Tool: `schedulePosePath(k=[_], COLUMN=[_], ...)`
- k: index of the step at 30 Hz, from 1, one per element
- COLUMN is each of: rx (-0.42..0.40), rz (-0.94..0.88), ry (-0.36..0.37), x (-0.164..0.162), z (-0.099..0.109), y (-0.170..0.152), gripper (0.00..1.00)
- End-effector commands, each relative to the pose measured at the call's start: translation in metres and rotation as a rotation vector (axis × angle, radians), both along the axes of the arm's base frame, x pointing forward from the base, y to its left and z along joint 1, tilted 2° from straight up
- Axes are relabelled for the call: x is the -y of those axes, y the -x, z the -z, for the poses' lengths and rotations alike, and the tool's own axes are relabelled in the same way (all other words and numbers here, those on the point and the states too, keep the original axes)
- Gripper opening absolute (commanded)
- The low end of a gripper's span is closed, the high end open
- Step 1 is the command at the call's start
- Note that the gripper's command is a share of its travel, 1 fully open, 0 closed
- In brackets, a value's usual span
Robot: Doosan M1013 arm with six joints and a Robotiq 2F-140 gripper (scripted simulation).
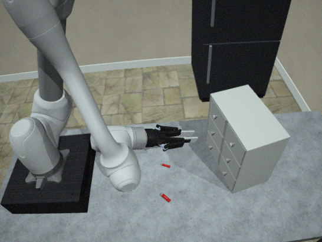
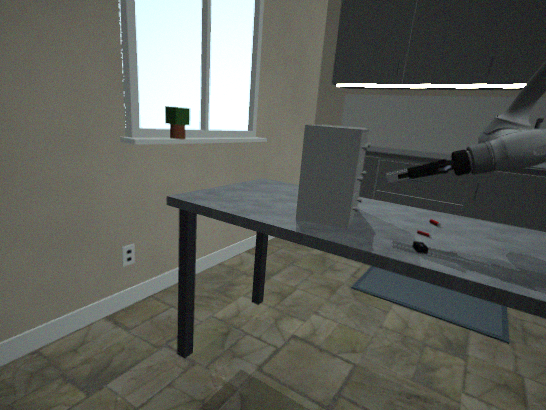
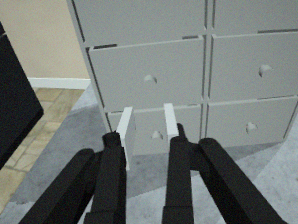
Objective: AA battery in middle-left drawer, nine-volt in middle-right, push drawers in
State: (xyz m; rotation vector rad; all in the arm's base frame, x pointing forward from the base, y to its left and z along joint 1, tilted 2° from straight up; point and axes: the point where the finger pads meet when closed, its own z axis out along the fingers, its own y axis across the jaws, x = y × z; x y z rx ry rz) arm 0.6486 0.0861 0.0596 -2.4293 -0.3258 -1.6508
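Facing the small chest (image 1: 253, 118) head-on, the pincer (image 1: 190, 134) hangs level above the counter (image 1: 224, 212), its fingers narrowed to a slim gap and gripping nothing. In the wrist view the middle-row left drawer's knob (image 3: 150, 79) lies straight ahead, just above the pale fingertips and apart from them. All drawers look shut. Both the AA battery (image 1: 165, 165) and the nine-volt battery (image 2: 420, 246) lie behind, on the counter
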Motion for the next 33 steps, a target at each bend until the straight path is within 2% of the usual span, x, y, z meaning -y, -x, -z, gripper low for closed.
schedulePosePath(k=[1, 16, 33], rx=[0.000, 0.000, 0.000], rz=[0.000, 0.000, 0.000], ry=[0.000, 0.000, 0.000], x=[-0.001, -0.014, -0.016], z=[0.001, 0.015, 0.018], y=[-0.002, -0.045, -0.051], gripper=[0.20, 0.20, 0.20])
